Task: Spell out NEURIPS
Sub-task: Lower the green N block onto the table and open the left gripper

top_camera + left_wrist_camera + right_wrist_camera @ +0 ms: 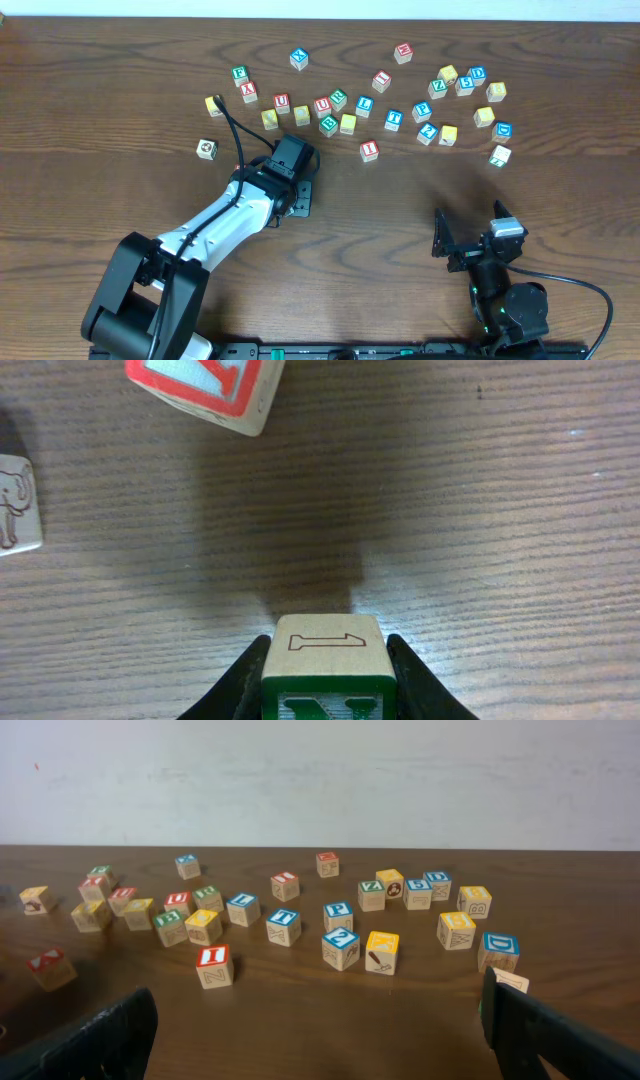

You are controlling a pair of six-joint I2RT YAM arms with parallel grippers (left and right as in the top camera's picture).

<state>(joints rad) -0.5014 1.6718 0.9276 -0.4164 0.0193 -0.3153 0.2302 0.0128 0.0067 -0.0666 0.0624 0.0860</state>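
N cube (323,645) is pinched in the left hand (325,672); right hand (320,1035) stands spread.

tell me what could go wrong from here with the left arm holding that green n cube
1. The left gripper is shut on the green N cube, which juts past the fingertips. It might twist or slip when set down, leaving the N tilted.
2. A red-framed cube and an elephant-picture cube lie just ahead in the left wrist view. A careless move forward could knock them.
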